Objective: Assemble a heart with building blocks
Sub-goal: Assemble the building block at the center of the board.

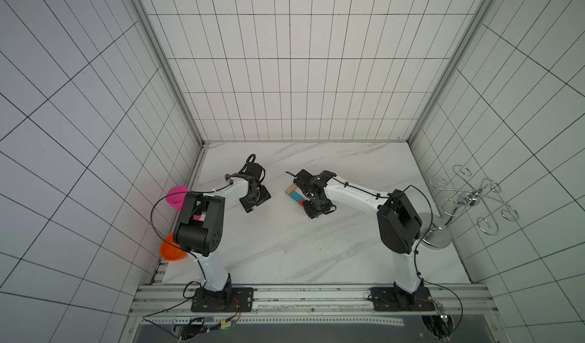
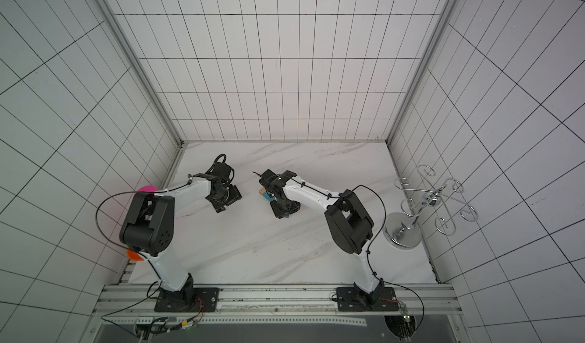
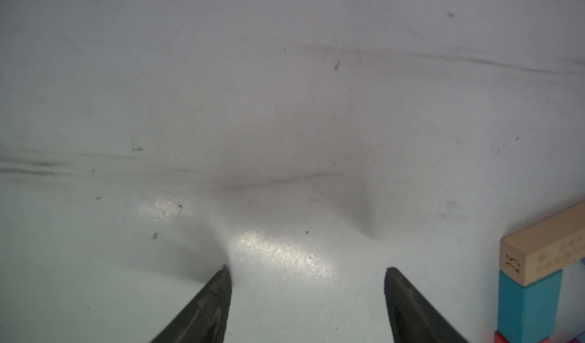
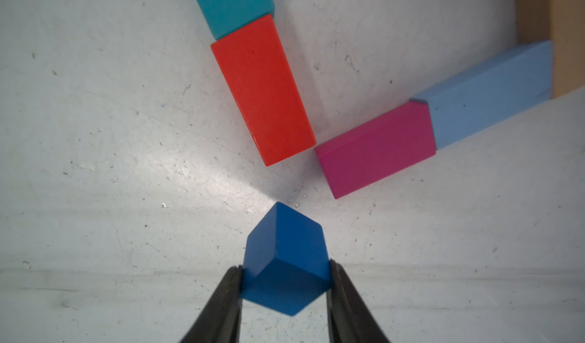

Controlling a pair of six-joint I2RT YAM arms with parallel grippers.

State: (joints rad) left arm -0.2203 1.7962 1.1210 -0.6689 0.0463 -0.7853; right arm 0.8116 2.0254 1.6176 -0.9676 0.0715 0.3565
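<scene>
In the right wrist view my right gripper (image 4: pixel 286 267) is shut on the blue cube (image 4: pixel 285 249), which sits cornerwise between the fingers. Just beyond it, two rows of building blocks form a V. One row is a teal block (image 4: pixel 234 2) butted to a red block (image 4: pixel 262 91). The other is a magenta block (image 4: pixel 376 148) butted to a light blue block (image 4: pixel 487 94), with a tan block (image 4: pixel 535 25) behind. The cube sits a short gap from the V's point. My left gripper (image 3: pixel 308 270) is open over bare table, and a tan block (image 3: pixel 544 249) lies at that view's edge. The arms hide most of the heart in both top views.
A pink goblet (image 1: pixel 177 195) and an orange bowl (image 1: pixel 171 249) stand by the left wall, behind the left arm. A chrome wire rack (image 1: pixel 468 199) stands at the right edge. Tiled walls close in the marble table (image 1: pixel 285 249) on three sides.
</scene>
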